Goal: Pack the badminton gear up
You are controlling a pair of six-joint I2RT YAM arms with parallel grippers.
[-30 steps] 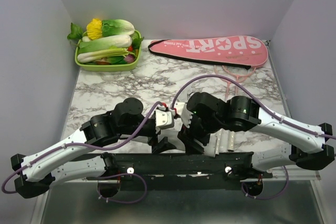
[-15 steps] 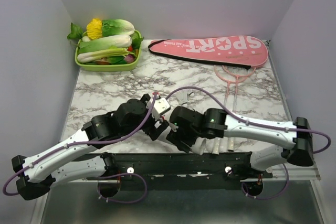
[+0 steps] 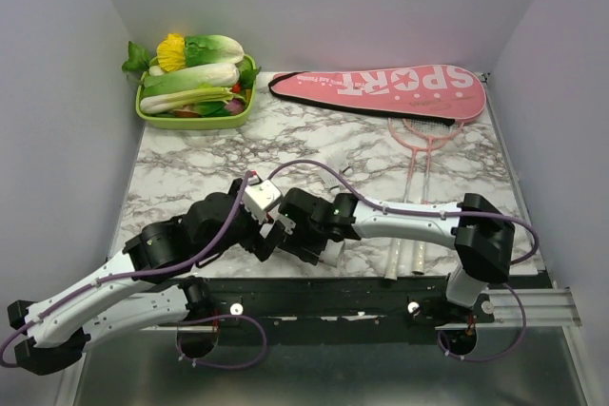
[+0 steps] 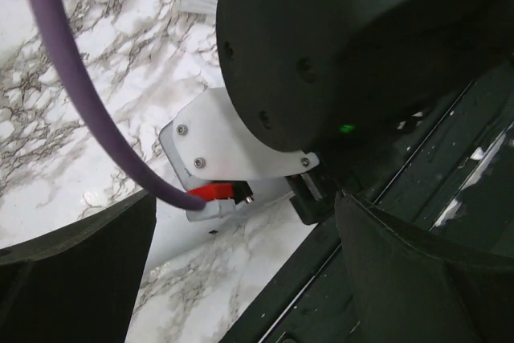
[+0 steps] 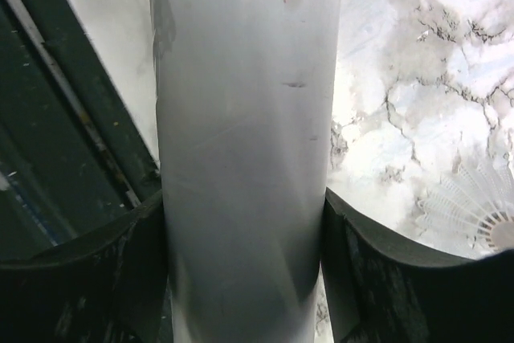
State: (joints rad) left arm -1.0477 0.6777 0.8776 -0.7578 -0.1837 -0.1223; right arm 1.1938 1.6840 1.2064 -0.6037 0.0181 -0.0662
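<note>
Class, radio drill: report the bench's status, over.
Left gripper open, empty. Right gripper shut on white tube. Right arm crowding left; shuttlecock beside tube.

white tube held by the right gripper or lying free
Held: in the right wrist view the white tube fills the gap of the right gripper, both fingers against its sides.

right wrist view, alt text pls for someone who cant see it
A white tube fills the middle of the frame, gripped between the dark fingers of the right tool. A white shuttlecock lies on the marble table at the lower right.
</note>
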